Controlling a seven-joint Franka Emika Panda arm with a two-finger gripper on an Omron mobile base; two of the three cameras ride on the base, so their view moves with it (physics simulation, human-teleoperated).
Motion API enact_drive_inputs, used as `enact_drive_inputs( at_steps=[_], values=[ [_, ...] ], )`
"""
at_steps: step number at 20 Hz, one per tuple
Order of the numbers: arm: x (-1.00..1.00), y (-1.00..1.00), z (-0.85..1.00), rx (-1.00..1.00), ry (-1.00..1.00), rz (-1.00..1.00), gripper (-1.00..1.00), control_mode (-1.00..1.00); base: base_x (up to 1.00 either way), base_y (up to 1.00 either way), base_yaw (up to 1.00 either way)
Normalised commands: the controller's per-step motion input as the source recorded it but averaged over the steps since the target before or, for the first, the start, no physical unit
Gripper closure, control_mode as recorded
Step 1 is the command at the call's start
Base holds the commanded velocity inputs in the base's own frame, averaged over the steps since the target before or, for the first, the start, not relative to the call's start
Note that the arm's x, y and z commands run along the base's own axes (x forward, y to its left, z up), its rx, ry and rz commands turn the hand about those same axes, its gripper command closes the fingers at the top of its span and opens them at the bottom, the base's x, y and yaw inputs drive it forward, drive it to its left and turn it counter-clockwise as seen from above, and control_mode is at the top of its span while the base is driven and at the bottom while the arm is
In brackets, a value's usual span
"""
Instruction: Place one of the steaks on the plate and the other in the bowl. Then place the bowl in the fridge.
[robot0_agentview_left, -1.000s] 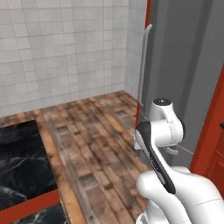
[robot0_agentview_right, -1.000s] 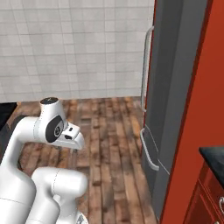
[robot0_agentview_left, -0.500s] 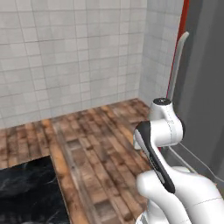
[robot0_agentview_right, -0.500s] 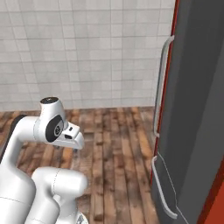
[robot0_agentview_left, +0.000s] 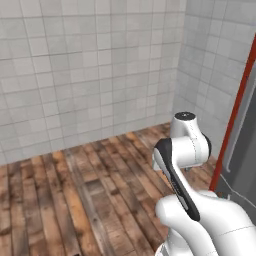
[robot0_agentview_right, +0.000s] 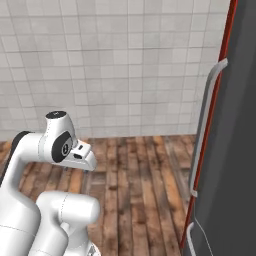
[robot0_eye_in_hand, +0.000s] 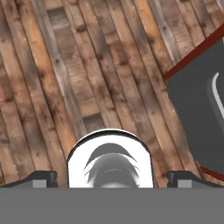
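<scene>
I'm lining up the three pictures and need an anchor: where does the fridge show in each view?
Left base view: the fridge is a grey strip at the right edge, behind its red side trim.
Right base view: it takes up the right side, with its long curved handle toward the room.
Hand view: a grey corner of it lies at the right, edged in red.
Shared landmark: the wooden plank floor that meets the fridge's foot.
</scene>
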Motion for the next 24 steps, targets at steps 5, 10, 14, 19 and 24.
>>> enact_drive_inputs(
  at_steps=[5,10,14,19,24],
  values=[
    [0.00,0.00,0.00,0.00,0.00,0.00,-1.00,1.00,1.00,0.00,0.00],
    [0.00,0.00,0.00,0.00,0.00,0.00,-1.00,1.00,1.00,0.00,-0.09],
    [0.00,0.00,0.00,0.00,0.00,0.00,-1.00,1.00,1.00,0.02,-0.17],
    [0.00,0.00,0.00,0.00,0.00,0.00,-1.00,1.00,1.00,0.06,-0.28],
    [0.00,0.00,0.00,0.00,0.00,0.00,-1.00,1.00,0.97,0.12,-0.52]
  ],
)
